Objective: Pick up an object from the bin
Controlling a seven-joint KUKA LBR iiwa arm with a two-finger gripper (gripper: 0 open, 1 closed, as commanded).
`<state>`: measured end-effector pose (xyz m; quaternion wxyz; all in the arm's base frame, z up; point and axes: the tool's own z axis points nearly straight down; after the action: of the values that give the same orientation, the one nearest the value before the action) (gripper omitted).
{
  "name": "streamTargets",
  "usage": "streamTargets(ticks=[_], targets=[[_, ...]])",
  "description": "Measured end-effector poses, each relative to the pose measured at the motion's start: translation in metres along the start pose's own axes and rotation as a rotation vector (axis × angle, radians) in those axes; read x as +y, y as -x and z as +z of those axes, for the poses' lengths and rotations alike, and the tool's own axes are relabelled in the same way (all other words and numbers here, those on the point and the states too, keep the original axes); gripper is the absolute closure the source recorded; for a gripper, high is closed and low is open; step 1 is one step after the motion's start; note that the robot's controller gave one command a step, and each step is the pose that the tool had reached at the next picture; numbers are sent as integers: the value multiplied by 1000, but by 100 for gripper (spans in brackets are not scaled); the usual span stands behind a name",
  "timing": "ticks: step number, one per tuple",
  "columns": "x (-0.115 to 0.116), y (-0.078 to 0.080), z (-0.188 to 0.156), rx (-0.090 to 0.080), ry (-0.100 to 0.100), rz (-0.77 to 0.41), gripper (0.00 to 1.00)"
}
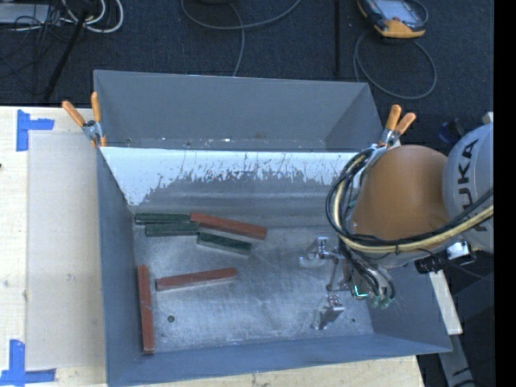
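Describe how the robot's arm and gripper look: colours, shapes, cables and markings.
The arm is pale grey with dark lettering. A rounded orange-brown cover sits over its wrist, looped by black and yellow cables. The gripper is small, silvery metal with two thin fingers.

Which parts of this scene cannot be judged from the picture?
- Floor of the bin at the right: hidden under the arm's orange cover and its cables.
- Dark green bar: partly covered by the reddish-brown bar lying on it.
- Dark speck at the front left: too small to identify.
- Gripper: whether it touches the floor is unclear from above.
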<state>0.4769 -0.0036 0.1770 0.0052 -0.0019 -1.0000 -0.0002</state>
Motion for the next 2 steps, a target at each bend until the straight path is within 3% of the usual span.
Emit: streamTargets(ticks=[1,2], targets=[[0,2,-4,-8,0,0,0],[38,34,43,-16,-1,-35,0]])
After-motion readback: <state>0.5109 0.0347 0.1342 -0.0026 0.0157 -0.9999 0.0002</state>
